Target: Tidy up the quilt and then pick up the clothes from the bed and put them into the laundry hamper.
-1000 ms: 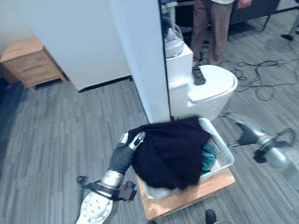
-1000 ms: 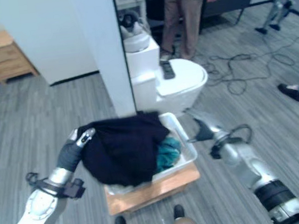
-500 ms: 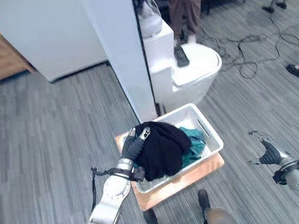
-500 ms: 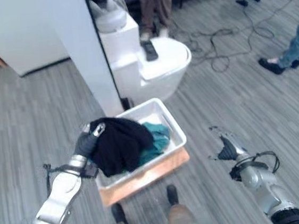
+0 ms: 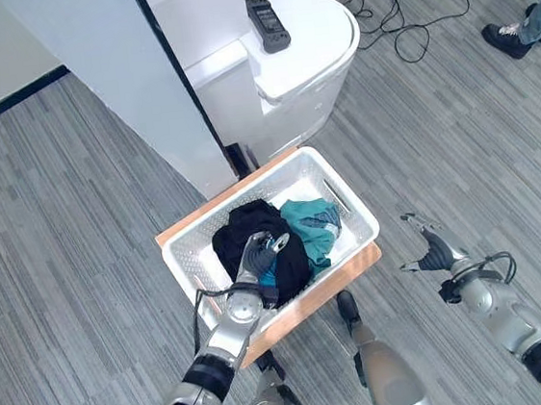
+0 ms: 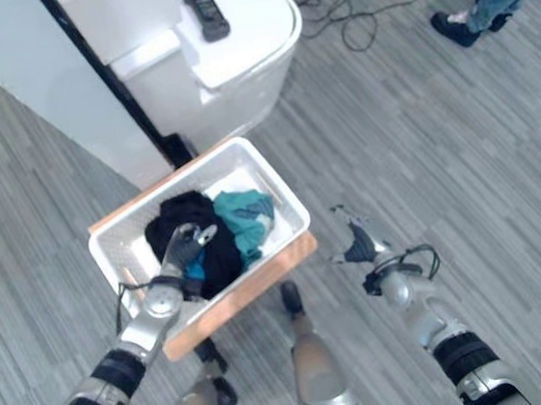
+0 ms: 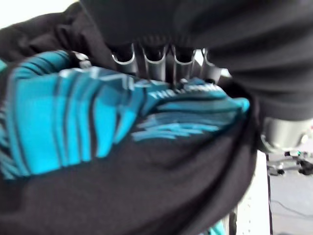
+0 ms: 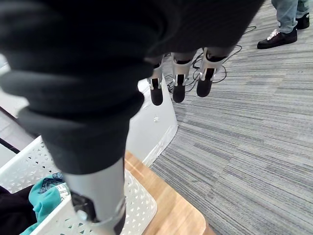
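Observation:
The white laundry hamper (image 5: 358, 215) stands on a small wooden table. Inside lie a black garment (image 5: 241, 240) and a teal garment (image 5: 314, 225). My left hand (image 5: 261, 256) rests in the hamper on top of the black garment, fingers relaxed and spread. In the left wrist view its fingers (image 7: 149, 61) press into black cloth (image 7: 146, 196) and a blue striped cloth (image 7: 63, 117). My right hand (image 5: 430, 249) hangs open over the floor to the right of the hamper, holding nothing; its straight fingers (image 8: 178, 88) show in the right wrist view.
A white toilet-shaped unit (image 5: 308, 49) with a black remote (image 5: 267, 23) on it stands just behind the hamper, beside a white partition (image 5: 102, 75). Cables (image 5: 406, 14) run over the grey floor at the back right. A person's shoe (image 5: 508, 39) is at the right edge.
The camera has tilted down and moved. The black garment, held above the hamper's rim before, now lies down inside it with my left hand resting on top. My right hand stays open beside the hamper.

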